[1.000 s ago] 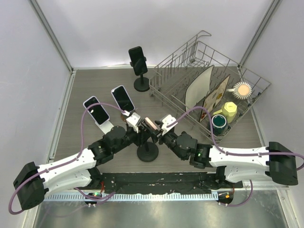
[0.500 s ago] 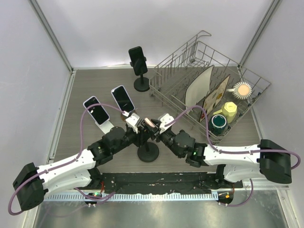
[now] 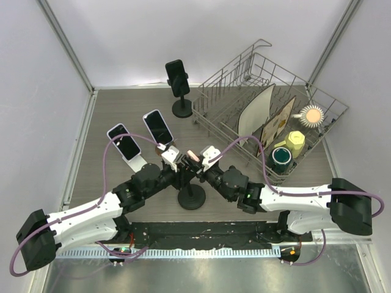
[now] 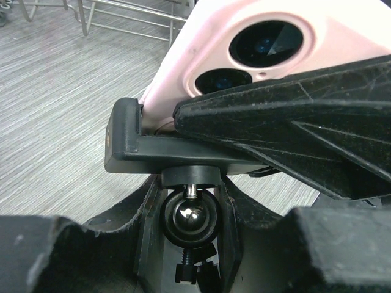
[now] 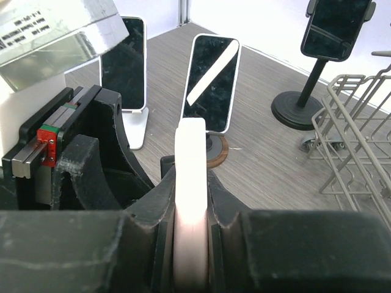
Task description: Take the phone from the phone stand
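Observation:
A pink phone (image 3: 193,158) sits in the clamp of a black phone stand (image 3: 190,196) at the table's middle front. In the left wrist view its back and two lenses (image 4: 269,43) rest in the stand's clamp (image 4: 134,143), above a shiny ball joint (image 4: 189,213). My left gripper (image 3: 182,173) is shut on the stand's neck around that ball joint (image 4: 190,223). My right gripper (image 3: 202,168) is shut on the phone. In the right wrist view the phone (image 5: 190,159) stands edge-on, pinched between both fingers (image 5: 190,244).
Two phones lean on low stands at the left (image 3: 125,141) (image 3: 159,126). A black phone sits on a tall stand (image 3: 178,76) at the back. A wire dish rack (image 3: 226,85) with a plate and cups fills the right side.
My right gripper has slid left onto the pink phone and closed its fingers on the phone's edge. The left gripper has kept its hold on the stand.

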You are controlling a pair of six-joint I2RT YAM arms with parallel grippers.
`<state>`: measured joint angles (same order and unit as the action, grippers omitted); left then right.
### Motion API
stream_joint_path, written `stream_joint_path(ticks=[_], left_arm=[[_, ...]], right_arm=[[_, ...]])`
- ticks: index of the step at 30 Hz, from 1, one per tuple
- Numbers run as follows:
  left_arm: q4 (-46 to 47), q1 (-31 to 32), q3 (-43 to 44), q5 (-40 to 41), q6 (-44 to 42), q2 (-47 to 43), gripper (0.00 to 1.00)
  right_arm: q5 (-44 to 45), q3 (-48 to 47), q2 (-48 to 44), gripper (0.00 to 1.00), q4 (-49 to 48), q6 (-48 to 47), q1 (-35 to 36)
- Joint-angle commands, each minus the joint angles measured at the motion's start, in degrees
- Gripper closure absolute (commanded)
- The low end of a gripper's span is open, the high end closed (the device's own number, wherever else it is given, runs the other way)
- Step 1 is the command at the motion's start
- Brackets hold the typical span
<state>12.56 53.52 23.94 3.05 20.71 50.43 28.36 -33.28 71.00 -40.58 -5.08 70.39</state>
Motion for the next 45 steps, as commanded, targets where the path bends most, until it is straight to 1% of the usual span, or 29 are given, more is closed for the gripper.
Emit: stream_joint_path(ticks=[1,3,4,8,12,13,15,16,20,26,28,33,36,39,43,45], left_arm=[[3.53,0.1,-0.3,5.89,0.91,-1.13,1.0],[3.18,0.1,-0.13,9.33,0.56,-1.13,1.0],[3.09,0.18,-0.13,12.56,0.39,-0.95,1.0],[2.39,0.1,0.49,18.74,-0.67,-0.51,1.0],[2.65,0.1,-0.12,20.33,-1.99,-1.13,1.0],[2.82,0.1,-0.91,20.24,-2.08,-1.48,1.0],[3.52,0.27,-1.7,20.07,-1.99,-2.35,1.0],[3.96,0.62,-2.4,20.15,-1.81,-2.62,1.0],[4.75,2.9,-3.38,21.29,-2.08,-3.32,1.0],[6.34,7.83,-3.99,26.12,-3.31,-3.5,1.0],[7.3,9.14,-4.34,27.09,-3.48,-3.15,1.0],[8.62,10.12,-4.26,27.19,-3.57,-1.92,1.0],[8.8,10.9,-3.82,25.78,-4.01,-0.34,1.0],[8.8,11.78,-3.21,23.59,-4.1,1.5,1.0],[8.71,13.72,-2.24,22.62,-4.01,3.7,1.0],[8.54,14.33,-1.8,22.7,-3.66,4.84,1.0]], right_arm=[[-0.32,-3.28,-1.74,0.99,4.27,2.0,0.36],[0.9,-3.63,-1.66,0.99,6.56,2.27,1.76],[1.69,-3.72,-1.57,0.99,7.17,2.36,2.38],[7.05,-3.72,0.01,0.99,10.86,3.85,5.37],[14.78,-3.46,-0.34,0.99,13.5,8.76,5.9],[19.32,-3.46,-0.51,0.99,13.86,8.95,5.9],[23.13,-4.51,-0.17,0.99,14.91,9.56,5.9],[26.8,-4.95,0.19,0.99,15.09,9.39,5.9],[31.57,-7.32,2.65,0.99,16.23,9.91,5.99],[37.72,-9.52,5.46,0.99,17.64,11.67,5.9],[38.43,-9.96,5.55,0.99,17.81,11.76,5.81],[40.72,-10.58,5.99,0.99,17.55,12.29,5.46],[39.33,-10.58,6.08,0.99,15.71,12.46,4.32],[37.3,-10.84,6.78,0.99,12.72,12.47,2.83],[33.0,-10.67,8.36,0.99,4.13,10.19,1.42],[31.94,-11.37,9.67,0.99,1.65,9.13,0.45]])
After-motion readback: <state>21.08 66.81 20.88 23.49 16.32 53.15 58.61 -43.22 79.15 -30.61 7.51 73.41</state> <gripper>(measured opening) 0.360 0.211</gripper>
